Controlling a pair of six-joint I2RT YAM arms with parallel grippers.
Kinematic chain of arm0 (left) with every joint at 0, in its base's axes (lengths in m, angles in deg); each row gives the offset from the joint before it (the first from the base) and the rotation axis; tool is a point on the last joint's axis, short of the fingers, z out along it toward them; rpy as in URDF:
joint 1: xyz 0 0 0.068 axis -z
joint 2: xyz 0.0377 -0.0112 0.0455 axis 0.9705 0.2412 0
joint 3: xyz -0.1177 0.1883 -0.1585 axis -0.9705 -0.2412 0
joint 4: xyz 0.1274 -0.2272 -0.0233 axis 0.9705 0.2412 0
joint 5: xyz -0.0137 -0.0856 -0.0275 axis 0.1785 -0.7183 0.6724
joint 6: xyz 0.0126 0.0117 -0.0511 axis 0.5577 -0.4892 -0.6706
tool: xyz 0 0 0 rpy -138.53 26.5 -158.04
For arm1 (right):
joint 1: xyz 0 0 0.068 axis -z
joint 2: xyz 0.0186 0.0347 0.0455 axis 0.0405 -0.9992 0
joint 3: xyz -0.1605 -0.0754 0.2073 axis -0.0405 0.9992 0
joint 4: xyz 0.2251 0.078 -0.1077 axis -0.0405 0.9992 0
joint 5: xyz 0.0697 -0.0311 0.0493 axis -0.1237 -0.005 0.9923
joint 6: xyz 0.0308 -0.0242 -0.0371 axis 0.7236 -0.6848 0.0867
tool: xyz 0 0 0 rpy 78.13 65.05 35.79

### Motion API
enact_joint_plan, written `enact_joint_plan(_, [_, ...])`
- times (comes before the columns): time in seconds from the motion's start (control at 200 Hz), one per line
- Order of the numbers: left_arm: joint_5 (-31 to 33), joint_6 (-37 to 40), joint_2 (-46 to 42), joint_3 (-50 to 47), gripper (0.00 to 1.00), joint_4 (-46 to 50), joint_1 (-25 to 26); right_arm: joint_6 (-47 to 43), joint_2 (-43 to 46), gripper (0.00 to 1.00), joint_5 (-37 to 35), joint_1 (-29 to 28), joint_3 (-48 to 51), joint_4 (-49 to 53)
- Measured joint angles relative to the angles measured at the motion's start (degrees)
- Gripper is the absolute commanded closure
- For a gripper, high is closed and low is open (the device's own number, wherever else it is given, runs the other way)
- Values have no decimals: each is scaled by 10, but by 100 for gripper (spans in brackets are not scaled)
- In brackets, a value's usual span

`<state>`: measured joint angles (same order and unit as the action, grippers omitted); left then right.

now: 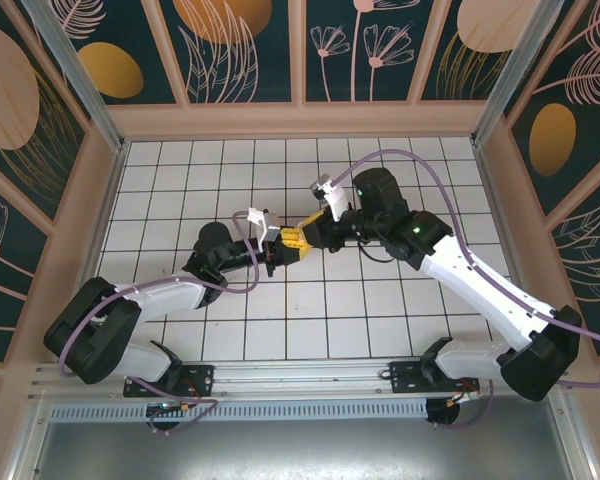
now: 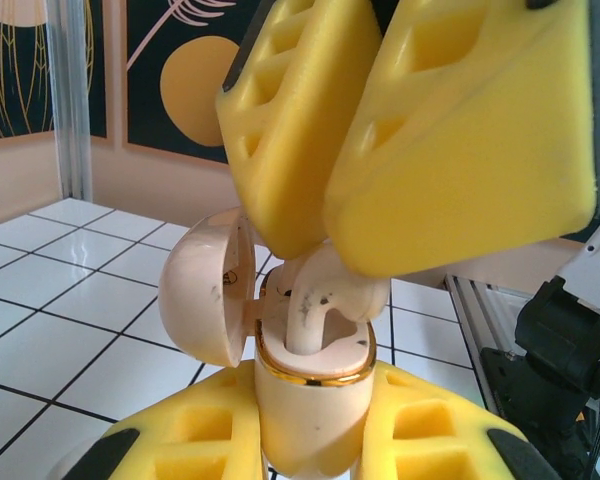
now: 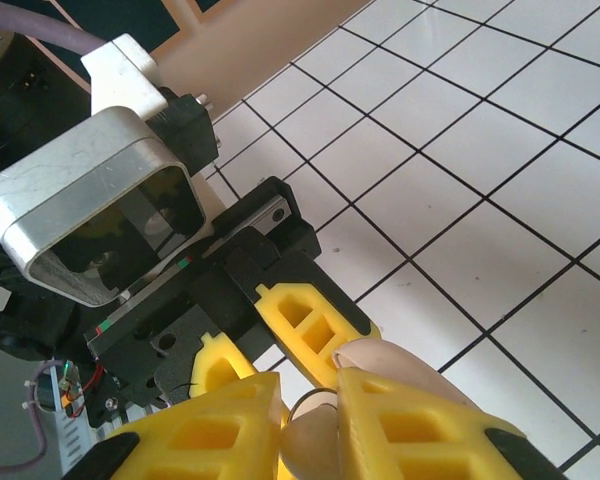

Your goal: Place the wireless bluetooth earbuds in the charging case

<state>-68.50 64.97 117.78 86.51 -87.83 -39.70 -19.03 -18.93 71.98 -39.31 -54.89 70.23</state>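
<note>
Left claw [image 2: 310, 440]: closed on the case [image 2: 310, 400], which stands upright between its yellow pads, mouth upward. I see the lid [image 2: 205, 285] swung open to the left in the left wrist view.

Right claw [image 2: 332, 255]: closed, pads almost together, hanging directly above the case mouth. Its tips touch the head of one earbud [image 2: 325, 290]. I cannot tell whether they pinch it.

Earbud: just below the right claw's tips and inside the gold rim of the case. Its stem points down into the well, its head is up against the pads, and its long axis is near upright with a slight lean.

Overhead, I find both claws meeting tip to tip above mid-table, the left claw [image 1: 273, 254] and the right claw [image 1: 296, 240].
</note>
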Motion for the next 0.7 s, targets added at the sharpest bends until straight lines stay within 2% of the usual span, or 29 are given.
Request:
enact_joint_plan(0.53, [-18, 2, 0, 0, 96, 26, 0, -4, -33, 84, 39, 8, -3, 1])
enact_joint_plan(0.696, [-24, 2, 0, 1, 96, 24, 0, -6, -37, 73, 47, 8, -3, 3])
